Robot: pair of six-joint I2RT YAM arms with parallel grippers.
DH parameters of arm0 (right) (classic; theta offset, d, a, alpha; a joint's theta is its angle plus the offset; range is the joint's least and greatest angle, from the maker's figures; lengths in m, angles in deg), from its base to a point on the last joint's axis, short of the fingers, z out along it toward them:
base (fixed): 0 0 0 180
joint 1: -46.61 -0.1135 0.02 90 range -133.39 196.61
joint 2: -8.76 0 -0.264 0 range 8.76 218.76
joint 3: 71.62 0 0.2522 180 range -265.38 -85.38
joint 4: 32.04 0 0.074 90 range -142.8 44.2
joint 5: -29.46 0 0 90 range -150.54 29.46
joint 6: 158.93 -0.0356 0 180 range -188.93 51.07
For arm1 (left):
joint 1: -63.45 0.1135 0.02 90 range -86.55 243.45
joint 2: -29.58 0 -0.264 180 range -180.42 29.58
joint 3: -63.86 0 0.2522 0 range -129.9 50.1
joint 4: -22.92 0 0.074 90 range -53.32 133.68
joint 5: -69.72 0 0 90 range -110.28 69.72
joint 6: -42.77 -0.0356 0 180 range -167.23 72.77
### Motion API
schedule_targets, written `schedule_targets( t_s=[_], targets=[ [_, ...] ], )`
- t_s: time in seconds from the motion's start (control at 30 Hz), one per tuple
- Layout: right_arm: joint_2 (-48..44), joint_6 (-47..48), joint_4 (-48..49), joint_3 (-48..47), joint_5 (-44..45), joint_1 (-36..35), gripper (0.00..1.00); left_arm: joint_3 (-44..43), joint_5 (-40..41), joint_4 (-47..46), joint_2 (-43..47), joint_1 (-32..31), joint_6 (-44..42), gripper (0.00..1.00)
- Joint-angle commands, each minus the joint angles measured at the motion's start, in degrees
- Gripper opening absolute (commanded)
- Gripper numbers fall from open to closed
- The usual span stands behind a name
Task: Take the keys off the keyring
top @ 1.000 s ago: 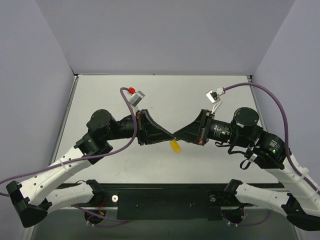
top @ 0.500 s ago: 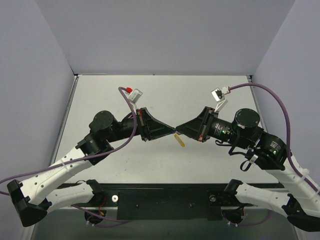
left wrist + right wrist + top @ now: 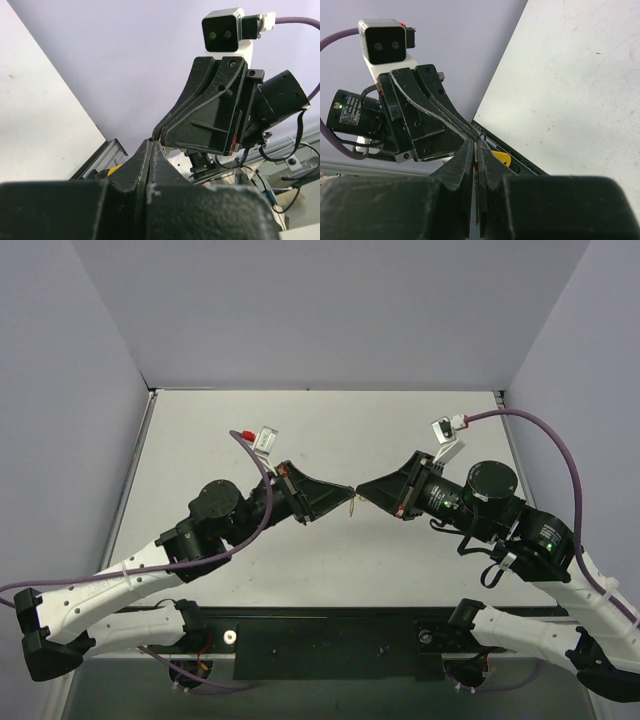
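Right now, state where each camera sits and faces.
Top external: above and behind the bases, facing down at the table; both arms show.
Left wrist: on the left arm, looking past its own fingers at the right end effector.
Right wrist: on the right arm, past its own fingers at the left end effector.
Shared: each wrist view shows the other's camera.

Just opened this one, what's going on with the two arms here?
The arms meet tip to tip above the table. The left gripper and right gripper are both shut, and the yellow keyring hangs just below where they meet. The key is too small to make out, so which gripper pinches what is unclear.
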Motion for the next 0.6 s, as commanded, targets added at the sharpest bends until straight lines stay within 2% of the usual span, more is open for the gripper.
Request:
schedule_targets(
  t_s=[0.0, 0.23, 0.57],
  targets=[
    [0.0, -0.6, 1.4, 0.2, -0.6, -1.6, 0.00, -1.0, 12.9, -0.5, 0.3, -3.4, -2.1, 0.00],
    [-0.1, -0.8, 1.9, 0.8, 1.0, -2.8, 0.00, -1.0, 26.9, 1.4, 0.3, -10.6, -1.4, 0.00],
    [-0.2, -0.9, 2.4, 1.6, 4.5, -5.8, 0.00, -1.9, 40.9, 2.2, -1.8, -17.3, 0.0, 0.00]
  ],
)
